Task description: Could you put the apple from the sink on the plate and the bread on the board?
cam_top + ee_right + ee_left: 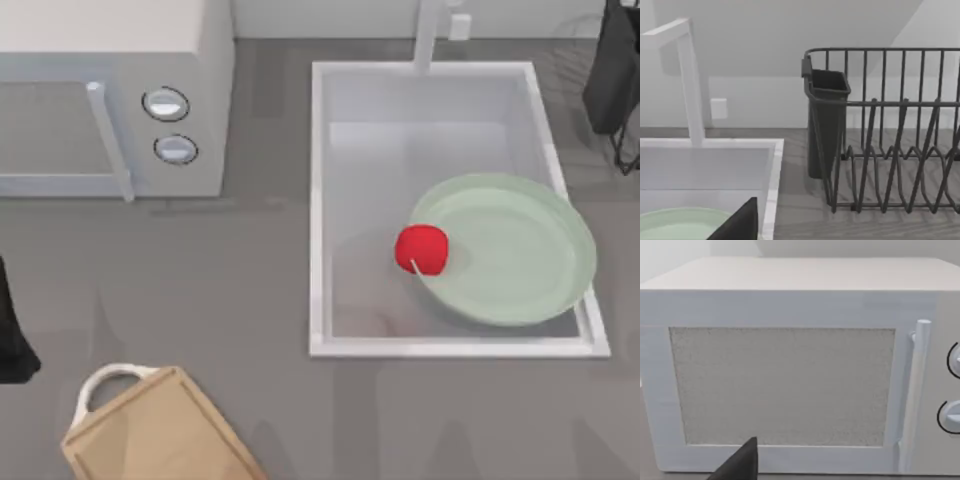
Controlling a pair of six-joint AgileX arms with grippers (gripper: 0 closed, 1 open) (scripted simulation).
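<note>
The apple (421,249) rests on the left rim of the pale green plate (520,250), which lies tilted inside the sink (320,200) at the right of the desk (250,280). The cutting board (160,430) lies at the desk's near left, below the microwave (110,100). I cannot tell how either arm's jaws stand.

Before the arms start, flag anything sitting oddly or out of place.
The plate lies inside the sink, its rim overhanging the sink's right edge, so it looks tilted rather than flat. The apple rests against the plate's left rim. The board sits askew at the table's front edge.
</note>
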